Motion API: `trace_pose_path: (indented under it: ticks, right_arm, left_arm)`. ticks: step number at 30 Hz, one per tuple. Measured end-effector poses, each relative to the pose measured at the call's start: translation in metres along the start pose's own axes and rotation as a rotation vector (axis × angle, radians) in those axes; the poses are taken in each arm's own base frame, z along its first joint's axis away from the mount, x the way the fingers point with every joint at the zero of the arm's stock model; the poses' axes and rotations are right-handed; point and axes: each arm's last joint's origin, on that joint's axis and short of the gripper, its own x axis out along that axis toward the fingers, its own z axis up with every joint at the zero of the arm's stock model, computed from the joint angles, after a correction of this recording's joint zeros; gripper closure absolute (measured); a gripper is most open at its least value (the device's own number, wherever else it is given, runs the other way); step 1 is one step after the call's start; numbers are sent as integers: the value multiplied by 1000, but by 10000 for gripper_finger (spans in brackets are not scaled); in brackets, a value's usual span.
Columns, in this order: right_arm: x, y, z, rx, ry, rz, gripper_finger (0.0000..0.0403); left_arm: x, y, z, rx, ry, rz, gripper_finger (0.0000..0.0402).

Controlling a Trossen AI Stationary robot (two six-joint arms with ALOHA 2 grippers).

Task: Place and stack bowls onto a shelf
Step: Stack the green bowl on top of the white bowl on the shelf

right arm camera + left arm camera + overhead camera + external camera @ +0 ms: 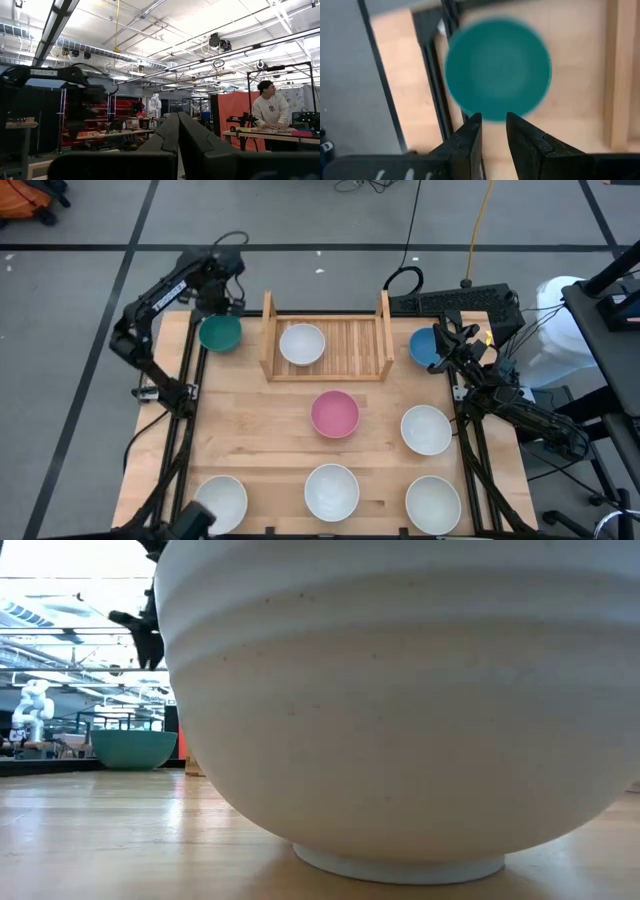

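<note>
1. Left hand (222,308) above the far-left corner of the worktop (260,440), right over the teal bowl (220,333); fingers (470,140) slightly parted, grasping nothing, tips above the bowl's rim in the wrist view.
2. Right hand (447,348) at the far-right edge, just beside the blue bowl (424,347); fingers (172,132) pressed together, clenched on nothing, pointing level into the room, where a person (270,112) stands at a bench.
3. Shelf (380,330) at the far middle, one white bowl (302,344) on its slats at the left end.
4. Pink bowl (334,414) near the centre, just near of the shelf.
5. Four white bowls loose: one at right (426,430), three in the near row at left (222,503), middle (331,491) and right (433,504).
</note>
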Motion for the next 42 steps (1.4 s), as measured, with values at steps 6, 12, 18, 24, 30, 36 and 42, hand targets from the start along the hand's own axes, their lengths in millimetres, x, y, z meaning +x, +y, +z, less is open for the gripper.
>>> trace_pose_path:
  ticks: [6, 12, 18, 24, 30, 36, 42]
  right_arm:
    - [0, 0, 0, -39, 0, 0, 403]
    - [0, 0, 0, -54, 0, -1, 403]
    - [0, 0, 0, -54, 0, -1, 403]
    - [0, 0, 2, -51, -23, -4, 403]
    - [0, 0, 4, -48, -40, -6, 403]
    - [0, 0, 4, -48, -41, -7, 403]
    - [0, -1, 6, -45, -64, -9, 403]
  left_arm:
    - [19, 6, -33, 98, 24, -40, 307]
    - [40, 6, -47, 271, 8, -97, 307]
    - [66, -1, -48, 466, -11, -111, 307]
    - [82, -5, -50, 522, -11, -148, 307]
    - [97, -6, -55, 589, 13, -142, 307]
    - [105, -9, -52, 663, -48, -148, 307]
    - [105, -9, -52, 710, -56, -147, 307]
